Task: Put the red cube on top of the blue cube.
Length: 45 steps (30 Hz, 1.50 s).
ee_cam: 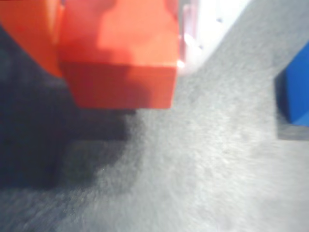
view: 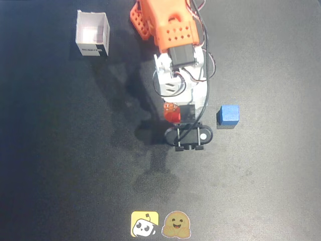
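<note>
Gripper (view: 173, 114) closed on the red cube (view: 171, 111), held clear of the dark mat (view: 75, 165), shadow beneath in wrist view. Blue cube (view: 229, 114) rests on mat, near, to gripper's right in overhead view. White box (view: 92, 33) well apart, upper left; its black label unreadable. Two cartoon stickers (view: 158, 224) below the gripper.

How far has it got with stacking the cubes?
Pickup looks done: the gripper holds the red cube, seemingly off the mat. The blue cube sits alone to the right in the overhead view. Carrying across and stacking remain.
</note>
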Motion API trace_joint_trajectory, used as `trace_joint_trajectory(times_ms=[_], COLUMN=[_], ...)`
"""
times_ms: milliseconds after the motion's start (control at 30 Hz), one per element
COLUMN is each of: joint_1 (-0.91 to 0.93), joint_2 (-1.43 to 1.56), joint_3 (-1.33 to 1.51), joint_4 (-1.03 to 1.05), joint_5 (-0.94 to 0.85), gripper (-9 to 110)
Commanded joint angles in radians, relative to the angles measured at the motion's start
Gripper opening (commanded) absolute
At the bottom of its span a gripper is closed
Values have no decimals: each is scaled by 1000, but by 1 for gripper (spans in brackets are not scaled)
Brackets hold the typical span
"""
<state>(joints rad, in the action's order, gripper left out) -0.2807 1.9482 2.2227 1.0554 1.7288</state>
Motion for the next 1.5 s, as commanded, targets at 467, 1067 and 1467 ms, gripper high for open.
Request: trace_joint_trajectory(times_ms=[467,1067,1467], joint_1=[-172,-402,-440], joint_2=[34,28,-21], joint_3=[-195,-83,-26], joint_4=[94,-80,-172], joint_5=[66,219,138], gripper=[8,8,8])
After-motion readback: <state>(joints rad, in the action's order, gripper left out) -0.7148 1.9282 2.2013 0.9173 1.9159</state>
